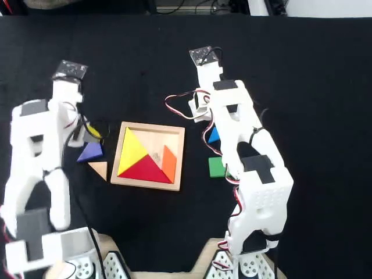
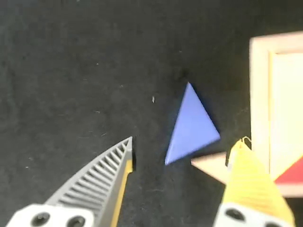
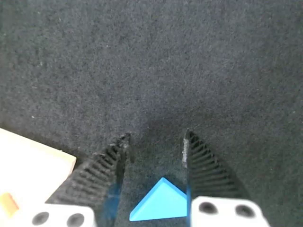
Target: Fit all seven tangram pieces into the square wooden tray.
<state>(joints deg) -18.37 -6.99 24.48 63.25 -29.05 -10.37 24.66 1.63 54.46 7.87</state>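
Hanging over the black worktop [image 1: 302,70], the left claw [image 2: 187,140] stands wide, one finger grey and ribbed, the other yellow. A dark blue triangle [image 2: 191,125] lies flat on the cloth just past the fingertips, in the gap between them. A tan triangle [image 2: 210,165] lies just beside it, close to the yellow finger. Both pieces sit outside the tray [image 1: 152,126], near its left edge.

The tray lies between the two arms and holds three pieces: a yellow triangle [image 1: 132,150] on the left, a red triangle [image 1: 145,170] along the near edge and an orange triangle [image 1: 168,163] on the right. Bare wood shows in its far right part.

The right claw [image 3: 156,135] is only part open, low over the worktop to the right of the tray. A light blue triangle [image 3: 161,202] lies flat between its black fingers, back near their roots; whether they touch it cannot be told. A green square [image 1: 217,167] lies on the cloth just right of the tray, beside the right arm.
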